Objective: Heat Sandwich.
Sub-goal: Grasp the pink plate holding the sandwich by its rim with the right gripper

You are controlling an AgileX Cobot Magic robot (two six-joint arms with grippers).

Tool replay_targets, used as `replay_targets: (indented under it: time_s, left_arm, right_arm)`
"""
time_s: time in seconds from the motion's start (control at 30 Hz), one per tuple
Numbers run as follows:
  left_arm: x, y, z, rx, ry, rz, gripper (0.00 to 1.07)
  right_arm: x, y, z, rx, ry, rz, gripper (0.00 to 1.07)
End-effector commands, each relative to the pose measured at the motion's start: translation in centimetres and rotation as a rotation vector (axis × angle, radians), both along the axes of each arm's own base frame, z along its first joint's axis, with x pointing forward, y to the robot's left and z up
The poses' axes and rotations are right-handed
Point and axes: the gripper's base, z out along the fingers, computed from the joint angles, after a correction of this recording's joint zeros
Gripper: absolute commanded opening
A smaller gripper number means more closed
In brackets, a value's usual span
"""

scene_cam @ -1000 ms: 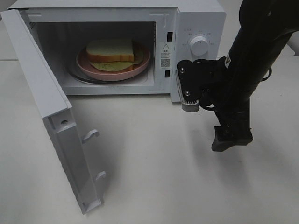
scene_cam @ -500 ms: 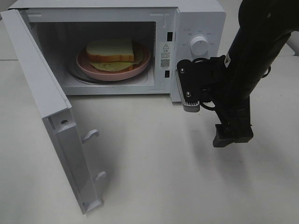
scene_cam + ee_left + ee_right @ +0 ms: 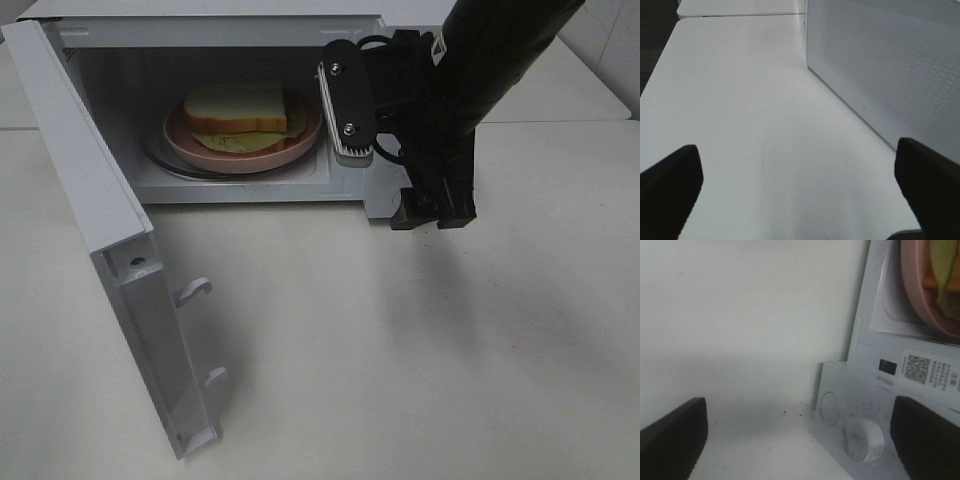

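- One white microwave door [image 3: 110,250] stood swung open over the counter's [image 3: 400,380] front left, with two hooked latches [image 3: 193,290] on its edge.
- Left end effector [image 3: 800,190]: fingers wide apart, empty, above smooth counter.
- Right end effector [image 3: 392,160]: fingers wide apart, empty, before the microwave's [image 3: 200,8] control panel.
- Inside the microwave, one round pink plate [image 3: 240,160] held one sandwich [image 3: 237,108], white bread with tan crust.

A plain white table [image 3: 420,400] fills the scene, its top matte and evenly lit; soft grey shadows [image 3: 445,300] lie across it; a second white tabletop [image 3: 740,6] butts against one edge; dark floor [image 3: 652,45] shows beside both.
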Motion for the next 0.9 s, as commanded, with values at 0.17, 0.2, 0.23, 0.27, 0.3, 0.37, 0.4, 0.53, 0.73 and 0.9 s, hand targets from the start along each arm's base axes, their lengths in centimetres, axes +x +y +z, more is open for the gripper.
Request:
replay_targets:
  time_s: [0.17,0.2,0.23,0.27,0.3,0.37,0.4,0.53,0.73,0.9]
  left_arm:
    - [-0.3,0.0,0.0,-0.014,-0.039,-0.005,1.02]
    - [-0.3,0.0,0.0,-0.014,-0.039,-0.005,1.02]
    - [-0.3,0.0,0.0,-0.014,-0.039,-0.005,1.02]
    - [-0.3,0.0,0.0,-0.014,-0.039,-0.005,1.02]
    - [-0.3,0.0,0.0,-0.014,-0.039,-0.005,1.02]
    - [-0.3,0.0,0.0,-0.014,-0.039,-0.005,1.02]
    - [-0.3,0.0,0.0,-0.014,-0.039,-0.005,1.02]
    - [-0.3,0.0,0.0,-0.014,-0.039,-0.005,1.02]
    - [-0.3,0.0,0.0,-0.014,-0.039,-0.005,1.02]
    - [-0.3,0.0,0.0,-0.014,-0.039,-0.005,1.02]
  right_arm:
    - [1.3,2.5,-0.7,0.035,-0.067,0.068,0.93]
    - [1.4,3.0,-0.8,0.038,-0.07,0.077,0.92]
    - [1.4,3.0,-0.8,0.038,-0.07,0.077,0.92]
    - [1.9,3.6,-1.3,0.036,-0.072,0.086,0.92]
    - [2.1,3.9,-1.4,0.039,-0.074,0.088,0.92]
    - [2.3,4.3,-1.6,0.04,-0.076,0.094,0.92]
    - [2.6,4.6,-1.9,0.038,-0.072,0.094,0.92]
    - [3.8,5.5,-2.7,0.04,-0.071,0.093,0.92]
    - [6.0,7.2,-4.2,0.045,-0.077,0.093,0.92]
    - [7.5,8.4,-5.3,0.048,-0.082,0.093,0.91]
